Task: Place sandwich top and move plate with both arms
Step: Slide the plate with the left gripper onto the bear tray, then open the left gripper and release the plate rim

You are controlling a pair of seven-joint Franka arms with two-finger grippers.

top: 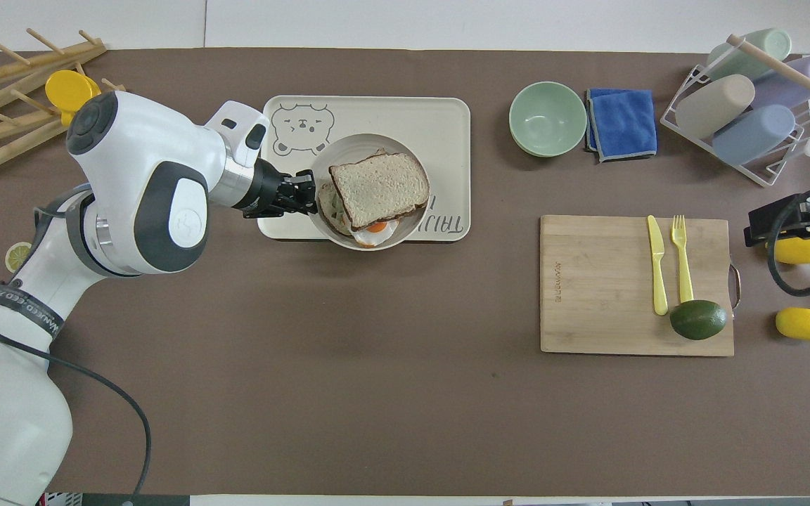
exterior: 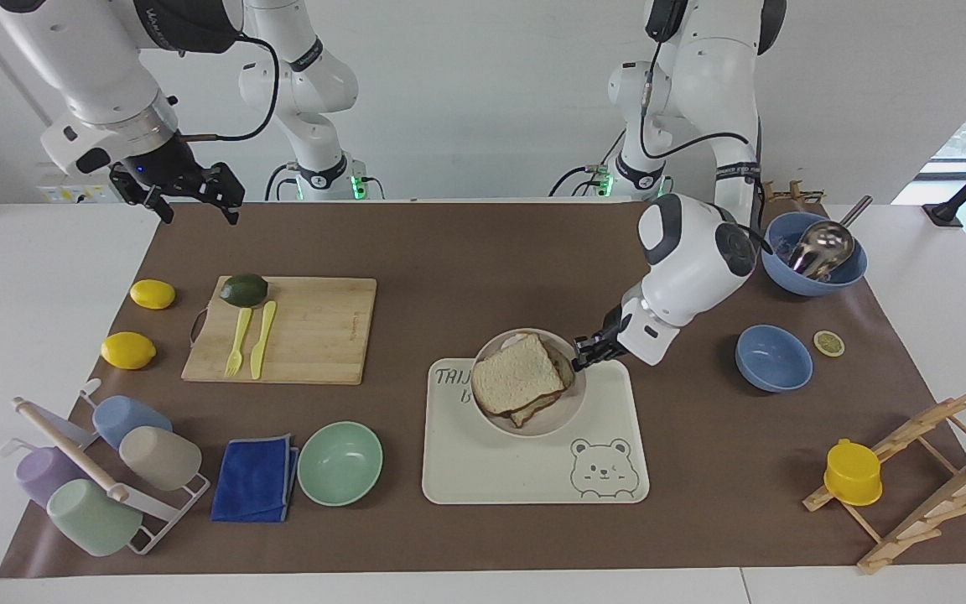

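Observation:
The sandwich top [exterior: 516, 377] [top: 379, 187], a pale speckled slice, lies on the egg sandwich on the round beige plate [exterior: 546, 419] [top: 345, 147]. My left gripper [exterior: 577, 352] [top: 311, 195] is shut on the plate's rim at the side toward the left arm's end. It holds the plate over the half of the cream bear tray [exterior: 533, 478] [top: 391, 112] nearer to the robots. A bit of fried egg [top: 375, 232] peeks out under the bread. My right gripper [exterior: 198, 216] [top: 763, 225] waits open, raised over the right arm's end of the table.
A cutting board [exterior: 315, 327] carries an avocado, fork and knife, with two lemons [exterior: 127, 350] beside it. A mint bowl [exterior: 340, 463], blue cloth and cup rack [exterior: 97, 478] lie farther out. Two blue bowls [exterior: 773, 357] and a wooden rack [exterior: 919, 478] stand toward the left arm's end.

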